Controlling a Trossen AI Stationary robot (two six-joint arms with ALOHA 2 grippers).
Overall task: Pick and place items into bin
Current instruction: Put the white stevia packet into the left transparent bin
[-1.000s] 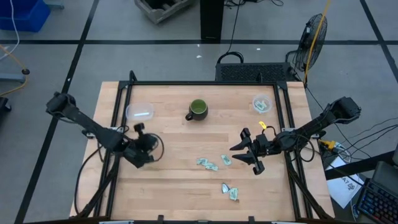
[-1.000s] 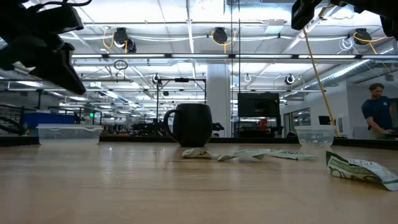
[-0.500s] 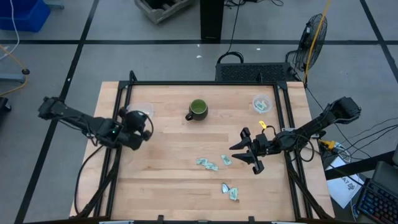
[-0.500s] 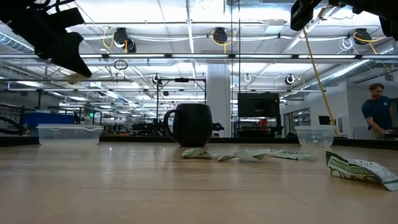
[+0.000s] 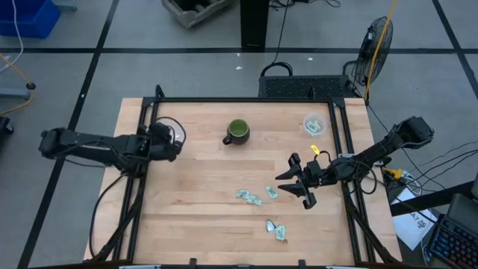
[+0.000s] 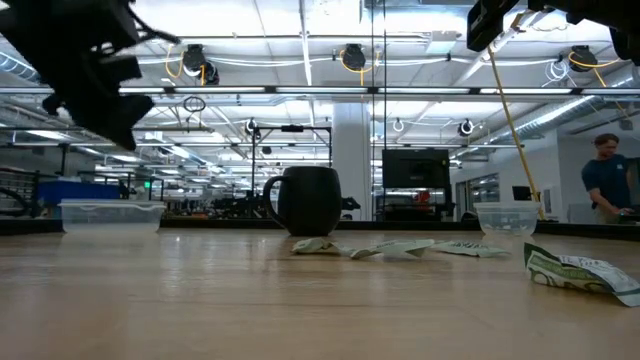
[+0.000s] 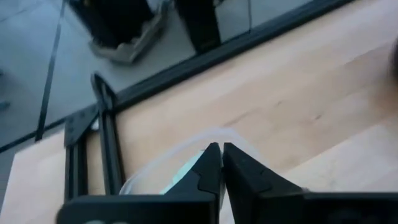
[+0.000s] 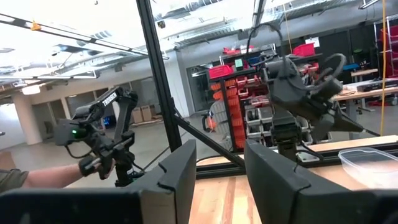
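Observation:
Several small pale green and white packets lie flat on the wood: two [image 5: 249,196] [image 5: 271,192] mid-table and one [image 5: 276,230] nearer the near edge; in the low view they show as crinkled heaps [image 6: 400,248] [image 6: 580,272]. My left gripper [image 5: 163,142] [image 7: 221,155] hovers over the clear bin [image 5: 169,131] [image 6: 110,215] by the far left corner, shut, with a pale green packet [image 7: 185,173] showing beside its fingers. My right gripper [image 5: 299,183] [image 8: 219,168] hangs open above the table, right of the packets. My left gripper is shut on a pale green packet, of which only a scrap [image 7: 185,173] shows beside one finger; the fingers themselves hide the place of contact. The packet is lifted clear, above the clear bin's rim [image 7: 168,155].
A dark green mug [image 5: 237,132] [image 6: 305,200] stands at the far middle. A small clear bowl [image 5: 314,125] [image 6: 505,217] with packets in it sits by the far right corner. Black frame rails [image 5: 142,172] run along the table's sides. A person stands in the room beyond.
My left gripper has travelled from the table's left middle toward the far left corner, staying shut, and now hovers over the clear bin. The packets on the table have not moved.

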